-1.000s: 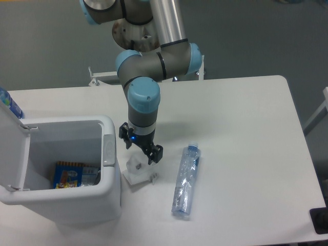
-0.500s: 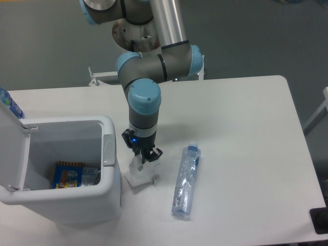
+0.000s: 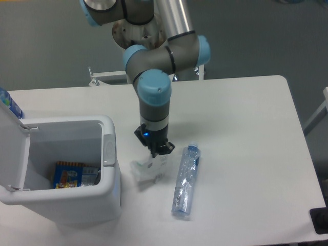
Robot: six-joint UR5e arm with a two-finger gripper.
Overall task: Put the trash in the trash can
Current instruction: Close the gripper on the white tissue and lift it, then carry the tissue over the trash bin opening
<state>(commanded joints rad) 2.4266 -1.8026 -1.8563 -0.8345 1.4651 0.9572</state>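
Note:
My gripper [image 3: 158, 152] points straight down, shut on the top edge of the small flattened white carton [image 3: 146, 173]. The carton hangs tilted from the fingers, close to the table and just right of the trash can. The crushed clear plastic bottle [image 3: 185, 180] with a blue cap lies on the table to the right of the gripper, running near to far. The white trash can [image 3: 110, 154] stands at the front left with its lid [image 3: 11, 148] flipped open to the left.
A blue-and-orange snack packet [image 3: 68, 175] lies at the bottom of the can. A blue-and-white object [image 3: 9, 103] peeks in at the left edge. A dark object [image 3: 320, 220] sits at the table's front right corner.
The fingers closed on the white carton. The arm then shifted right with it, and the carton moved away from the can's wall.

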